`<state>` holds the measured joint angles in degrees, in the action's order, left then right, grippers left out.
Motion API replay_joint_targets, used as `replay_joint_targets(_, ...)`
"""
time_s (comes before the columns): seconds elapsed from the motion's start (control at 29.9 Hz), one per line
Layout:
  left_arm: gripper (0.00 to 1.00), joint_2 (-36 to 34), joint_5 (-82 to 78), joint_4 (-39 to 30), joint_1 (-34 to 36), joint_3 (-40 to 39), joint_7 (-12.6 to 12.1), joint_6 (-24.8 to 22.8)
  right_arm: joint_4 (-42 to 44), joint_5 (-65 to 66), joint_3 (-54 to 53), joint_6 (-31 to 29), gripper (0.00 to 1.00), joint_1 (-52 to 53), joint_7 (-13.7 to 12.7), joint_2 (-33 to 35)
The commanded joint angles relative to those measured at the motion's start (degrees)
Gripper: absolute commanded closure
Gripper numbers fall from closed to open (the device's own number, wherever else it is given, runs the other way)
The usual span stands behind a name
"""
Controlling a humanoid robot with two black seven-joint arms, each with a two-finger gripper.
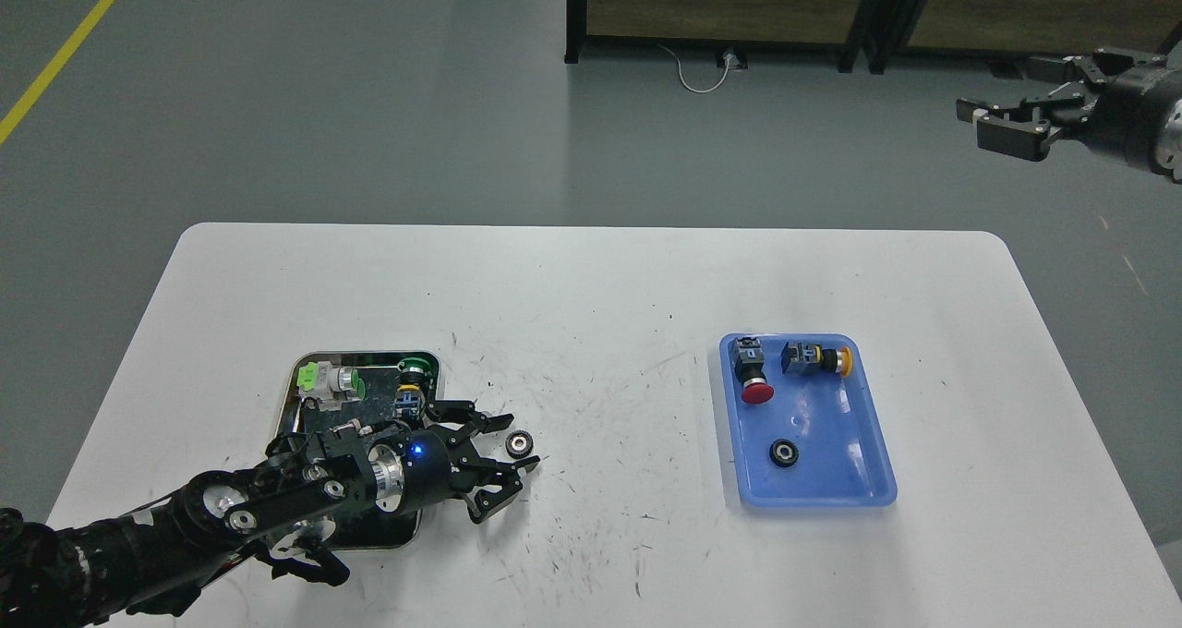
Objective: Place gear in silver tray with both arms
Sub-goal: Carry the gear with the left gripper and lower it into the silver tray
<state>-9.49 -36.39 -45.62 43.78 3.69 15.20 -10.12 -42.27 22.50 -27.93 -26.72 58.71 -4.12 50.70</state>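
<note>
- white table (591,314), scuffed with dark marks across its middle, fills the lower part of the head view; grey floor beyond it.
- silver tray (305,369) sits at about 8 o'clock on the table, partly hidden under the left arm (231,508). its far end holds a white and green part (328,380) and a black part with a green cap (416,369).
- left gripper (511,442) reaches out past the tray's 3 o'clock rim, low over the bare table. fingers spread apart, one above and one below a small gear (519,442).
- that gear lies on the table just beside the tray, outside it, between the spread fingers. whether either finger touches it: cannot tell.
- blue light glows on the left wrist, just behind the gripper.
- blue plastic tray (868,425) at about 4 o'clock on the table, well apart from the silver one. in it: a red push button (753,379) and a yellow-capped button (814,358) at the far end, a second black gear (785,453) nearer the middle.
- right gripper (1002,115) hangs at about 2 o'clock in the view, off the table over the floor, well apart from both trays. fingers apart, nothing between them.
- dark-framed panels (720,5) and a white cable (697,74) at 12 o'clock on the floor.
</note>
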Motion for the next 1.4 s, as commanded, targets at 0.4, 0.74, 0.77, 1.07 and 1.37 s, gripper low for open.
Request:
replay_joint_targets(0.4, 0.66, 0.0, 0.2, -0.3, 1.0, -0.1, -0.8, -1.3, 0.0, 0.4, 0.0, 0.0, 0.07, -0.1, 0.0, 0.0)
replay_joint_targets(0.74, 0.72, -0.2, 0.3, -0.8, 1.0, -1.0, -1.0, -1.5, 0.1, 0.5, 0.0, 0.1, 0.07, -0.1, 0.0, 0.0)
replay_joint_targets(0.77, 0.72, -0.4, 0.5, -1.0, 1.4, -1.5, -0.9, -1.5, 0.1, 0.5, 0.0, 0.1, 0.07, -0.1, 0.0, 0.0)
replay_joint_targets(1.07, 0.72, -8.6, 6.3, -5.1, 6.2, -6.7, -1.1, -5.7, 0.1, 0.5, 0.1, 0.1, 0.07, -0.1, 0.0, 0.0)
replay_joint_targets(1.37, 0.72, -26.5, 6.2, -21.5, 3.0, -5.3, -2.3, -6.4, 0.1, 0.9, 0.2, 0.1, 0.07, -0.2, 0.0, -0.5)
